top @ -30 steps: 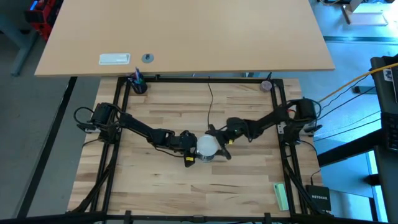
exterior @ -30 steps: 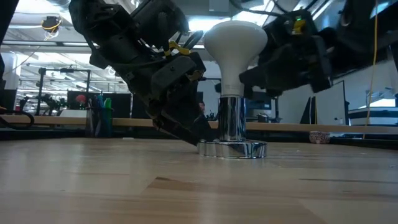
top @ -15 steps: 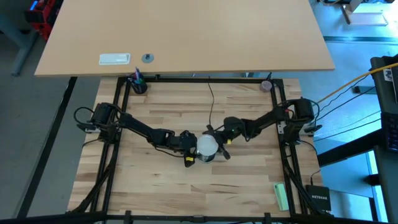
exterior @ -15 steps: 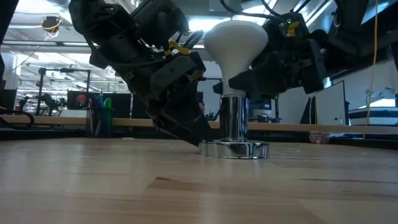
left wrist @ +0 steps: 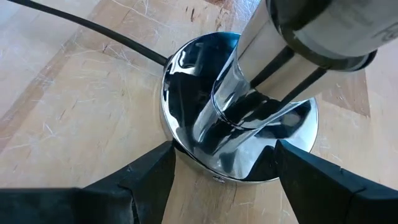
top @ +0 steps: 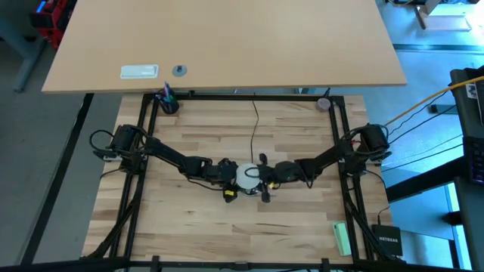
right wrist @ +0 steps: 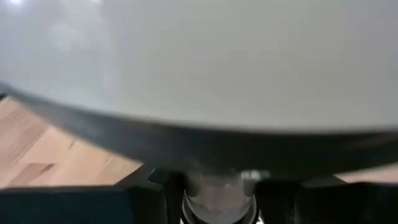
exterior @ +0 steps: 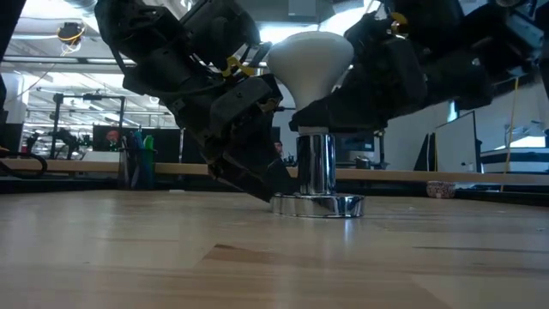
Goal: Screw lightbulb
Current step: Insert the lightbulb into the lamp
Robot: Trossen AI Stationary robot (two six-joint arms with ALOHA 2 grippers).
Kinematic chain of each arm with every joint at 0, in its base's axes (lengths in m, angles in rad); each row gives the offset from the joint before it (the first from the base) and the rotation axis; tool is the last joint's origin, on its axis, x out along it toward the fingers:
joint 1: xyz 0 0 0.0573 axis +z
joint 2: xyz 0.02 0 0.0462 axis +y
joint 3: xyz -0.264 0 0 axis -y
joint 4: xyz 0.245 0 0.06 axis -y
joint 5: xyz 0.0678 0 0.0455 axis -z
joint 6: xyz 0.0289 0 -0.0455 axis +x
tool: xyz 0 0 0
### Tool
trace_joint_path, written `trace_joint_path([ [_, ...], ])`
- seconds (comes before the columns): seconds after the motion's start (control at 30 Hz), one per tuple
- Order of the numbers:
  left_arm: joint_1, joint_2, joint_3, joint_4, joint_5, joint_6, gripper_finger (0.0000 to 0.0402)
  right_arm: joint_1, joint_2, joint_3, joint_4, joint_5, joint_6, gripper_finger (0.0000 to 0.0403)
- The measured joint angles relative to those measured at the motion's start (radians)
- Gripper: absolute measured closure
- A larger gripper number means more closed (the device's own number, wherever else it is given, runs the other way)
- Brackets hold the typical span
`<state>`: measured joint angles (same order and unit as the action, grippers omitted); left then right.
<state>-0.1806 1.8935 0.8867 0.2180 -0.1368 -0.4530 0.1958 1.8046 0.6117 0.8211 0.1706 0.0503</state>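
Note:
The white lightbulb (exterior: 309,58) stands upright with its narrow lower end in the chrome socket (exterior: 316,163). The socket's round foot (exterior: 317,206) rests on the wooden table at mid-table. My left gripper (top: 236,181) comes in from the table's left and slants down, its fingers on either side of the socket's foot (left wrist: 239,112). My right gripper (top: 262,180) comes in from the right, nearly level, and is shut under the dome on the lightbulb (right wrist: 199,62), which fills its wrist view. A black cord (top: 255,128) runs from the socket to the far edge. My left gripper has the socket's round foot between its two fingers, one fingertip (left wrist: 155,177) at each side of the rim (left wrist: 180,149). It slants down from the table's left. The foot lies flat on the table. My right gripper pinches the lightbulb's narrow neck (right wrist: 200,190) between its two fingers, just above the socket's top (exterior: 316,136). The fingers (exterior: 330,116) come nearly level from the table's right. The bulb stands upright in the socket.
A dark frame rail (top: 249,96) rims the table. A pen cup (top: 167,102) stands at the far left corner, a small round thing (top: 324,103) at the far right, and a green object (top: 342,238) lies near the right front. There is bare wood toward the near edge.
My right gripper has swung from the bulb's far right toward the near edge and turned at the wrist. It now lies level to the bulb's right. It has shut on the bulb's neck. The left gripper has kept still.

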Motion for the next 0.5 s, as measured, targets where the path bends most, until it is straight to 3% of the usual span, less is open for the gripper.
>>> trace_joint_path([
  [0.13,0.000,0.000,0.000,0.000,0.000,0.002,0.0141,0.018,0.003,-0.001,0.009,0.047,0.011,0.0256],
  [0.27,0.000,0.000,0.000,0.001,0.000,0.006,0.0141,0.014,0.003,-0.001,0.016,0.009,0.003,0.0249],
  [0.5,0.000,0.000,0.001,0.003,0.004,0.013,0.0141,0.012,-0.129,-0.024,-0.131,-0.152,-0.008,0.0075],
])
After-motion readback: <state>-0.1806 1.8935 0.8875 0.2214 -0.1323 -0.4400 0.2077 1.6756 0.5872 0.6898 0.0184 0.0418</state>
